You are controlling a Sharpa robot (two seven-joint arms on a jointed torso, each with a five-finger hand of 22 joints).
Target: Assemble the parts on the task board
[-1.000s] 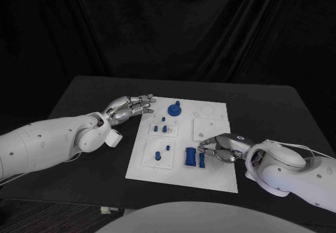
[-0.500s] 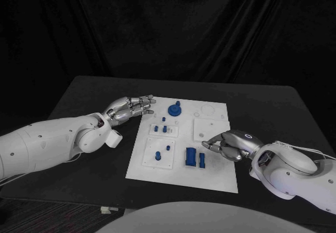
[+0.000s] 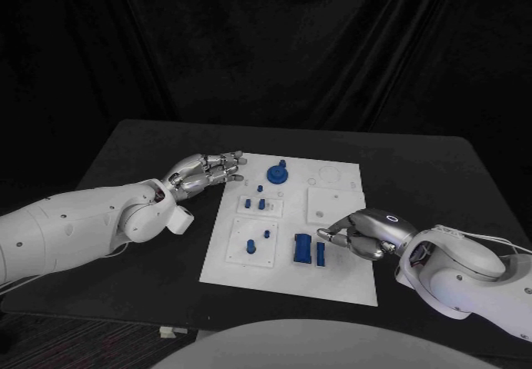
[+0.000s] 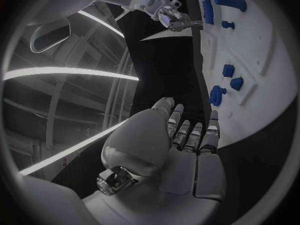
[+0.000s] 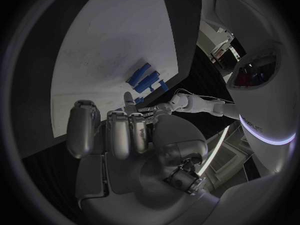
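The white task board (image 3: 333, 269) lies in the middle of the black table. On it are a round blue part with a peg (image 3: 277, 174), small blue pieces (image 3: 254, 204), a blue peg piece (image 3: 251, 247) and two blue blocks (image 3: 303, 248) side by side. My right hand (image 3: 360, 234) hovers just right of the blocks, fingers curled in, thumb meeting a fingertip, nothing visible in it. My left hand (image 3: 205, 171) stays at the board's far left corner, loosely bent and holding nothing. The left wrist view shows my left hand (image 4: 181, 155), the board (image 4: 256, 50) and the right hand (image 4: 165, 12).
Bare black table (image 3: 144, 146) surrounds the board on all sides. A raised white square plate (image 3: 328, 204) sits on the board's right half, just beyond my right hand. In the right wrist view, the blue blocks (image 5: 144, 80) lie past my curled right hand (image 5: 125, 145).
My right hand has risen a little beside the narrower blue block, which stays on the board. The left hand has not moved.
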